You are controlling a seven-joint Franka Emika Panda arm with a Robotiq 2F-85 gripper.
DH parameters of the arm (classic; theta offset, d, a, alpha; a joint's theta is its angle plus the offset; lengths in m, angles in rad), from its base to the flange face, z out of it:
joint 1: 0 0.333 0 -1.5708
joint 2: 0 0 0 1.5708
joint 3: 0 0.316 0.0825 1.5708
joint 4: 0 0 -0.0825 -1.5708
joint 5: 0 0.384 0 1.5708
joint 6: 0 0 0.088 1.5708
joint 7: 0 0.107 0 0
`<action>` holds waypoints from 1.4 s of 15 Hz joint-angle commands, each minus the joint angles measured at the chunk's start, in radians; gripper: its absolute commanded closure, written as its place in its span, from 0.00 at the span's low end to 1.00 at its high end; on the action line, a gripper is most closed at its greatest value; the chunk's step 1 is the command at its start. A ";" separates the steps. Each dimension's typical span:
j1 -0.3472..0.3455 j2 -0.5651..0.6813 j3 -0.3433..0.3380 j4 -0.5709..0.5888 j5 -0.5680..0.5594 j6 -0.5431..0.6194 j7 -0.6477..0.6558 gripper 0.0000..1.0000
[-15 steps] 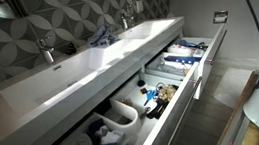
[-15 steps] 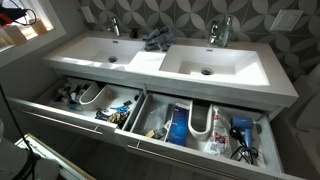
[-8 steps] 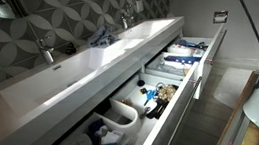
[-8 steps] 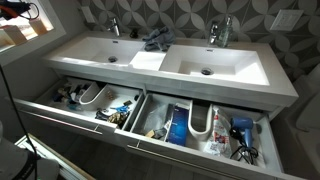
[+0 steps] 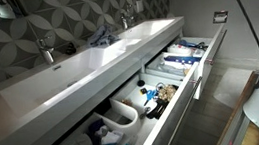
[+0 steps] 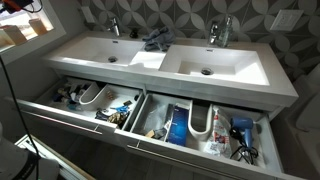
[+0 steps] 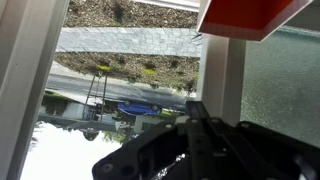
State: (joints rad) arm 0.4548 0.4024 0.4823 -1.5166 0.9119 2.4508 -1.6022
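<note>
With its fingers shut, the gripper (image 7: pixel 200 130) faces the window frame (image 7: pixel 30 80) at 9 o'clock in the wrist view, and a blind swing would probably strike that frame or the open drawers (image 6: pixel 190 164) at 6 o'clock in an exterior view.

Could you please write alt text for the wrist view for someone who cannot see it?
The dark gripper fills the bottom edge, pointed at a window that looks onto a street with trees and a blue car. An orange-red shape sits top right.
</note>
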 commanded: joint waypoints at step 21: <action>0.007 -0.063 0.021 -0.133 -0.083 -0.033 0.162 1.00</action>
State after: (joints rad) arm 0.4592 0.3141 0.4900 -1.6621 0.8259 2.3547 -1.3965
